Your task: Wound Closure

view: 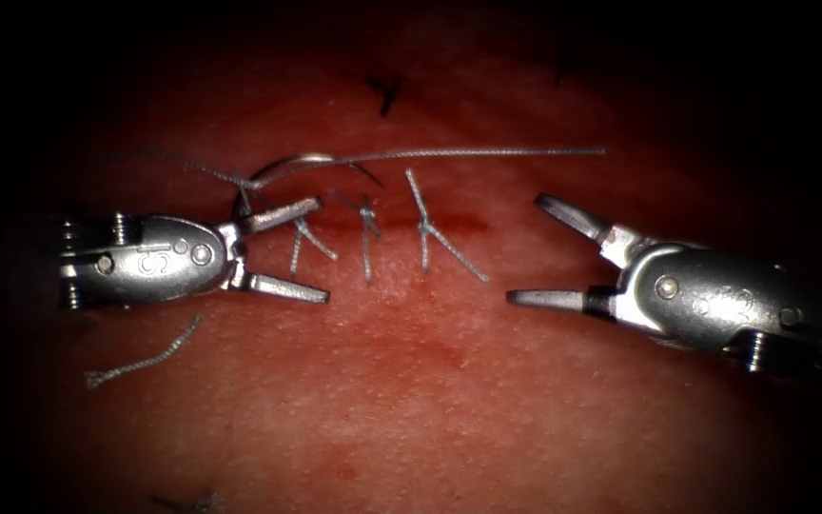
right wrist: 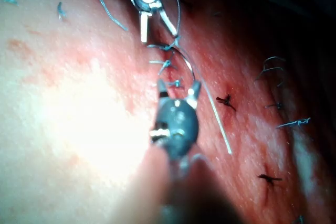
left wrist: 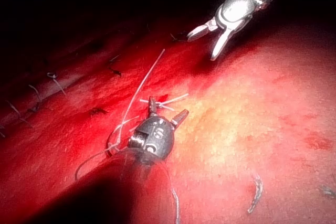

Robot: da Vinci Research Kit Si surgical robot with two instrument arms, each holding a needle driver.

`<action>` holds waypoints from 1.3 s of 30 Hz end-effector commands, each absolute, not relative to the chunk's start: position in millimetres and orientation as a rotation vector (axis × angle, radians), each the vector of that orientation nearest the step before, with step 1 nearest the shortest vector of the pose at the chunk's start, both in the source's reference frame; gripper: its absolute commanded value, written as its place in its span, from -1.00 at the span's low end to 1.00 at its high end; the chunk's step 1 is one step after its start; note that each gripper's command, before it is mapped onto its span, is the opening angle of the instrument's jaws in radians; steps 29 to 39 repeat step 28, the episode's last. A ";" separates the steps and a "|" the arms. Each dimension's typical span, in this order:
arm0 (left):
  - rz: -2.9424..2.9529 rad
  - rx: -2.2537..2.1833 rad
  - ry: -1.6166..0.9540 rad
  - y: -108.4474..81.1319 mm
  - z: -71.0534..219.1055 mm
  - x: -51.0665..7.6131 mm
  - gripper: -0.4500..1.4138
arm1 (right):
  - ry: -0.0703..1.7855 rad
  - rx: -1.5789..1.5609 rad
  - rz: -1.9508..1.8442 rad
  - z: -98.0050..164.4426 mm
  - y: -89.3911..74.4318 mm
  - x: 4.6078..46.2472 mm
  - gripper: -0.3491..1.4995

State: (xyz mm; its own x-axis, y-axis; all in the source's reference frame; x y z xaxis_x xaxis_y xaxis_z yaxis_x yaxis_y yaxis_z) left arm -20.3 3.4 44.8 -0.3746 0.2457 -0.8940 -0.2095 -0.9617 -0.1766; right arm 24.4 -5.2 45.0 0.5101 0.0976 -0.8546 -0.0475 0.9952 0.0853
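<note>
My left tool (view: 322,249) stands open at the left end of the cut (view: 468,225) and holds nothing. The curved needle (view: 308,160) arcs just above its upper jaw, one end dropping beside that jaw's base; I cannot tell if that end is in the tissue (view: 411,381). Thread (view: 487,151) runs from the needle to the right, above the cut. My right tool (view: 523,249) is open at the cut's right end, holding nothing. The left wrist view has the left tool (left wrist: 167,107) and right tool (left wrist: 202,46) open. The right wrist view has the right tool (right wrist: 178,83), needle (right wrist: 187,62) and left tool (right wrist: 159,38).
Three knotted stitches (view: 368,228) with short cut ends cross the cut between the two tools. A loose piece of thread (view: 145,360) lies on the tissue below the left tool. Dark older stitches (view: 387,93) sit farther back. Red fluid (view: 473,227) marks the cut.
</note>
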 end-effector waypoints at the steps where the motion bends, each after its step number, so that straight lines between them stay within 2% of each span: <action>1: 2.399 -1.567 -0.057 3.6 45.2 -20.7 0.10 | 1.035 0.049 0.086 45.5 -4.7 25.0 0.58; 39: 2.372 -1.511 -0.130 3.3 43.5 -19.3 0.10 | 1.031 0.057 0.071 46.1 -4.7 24.1 0.49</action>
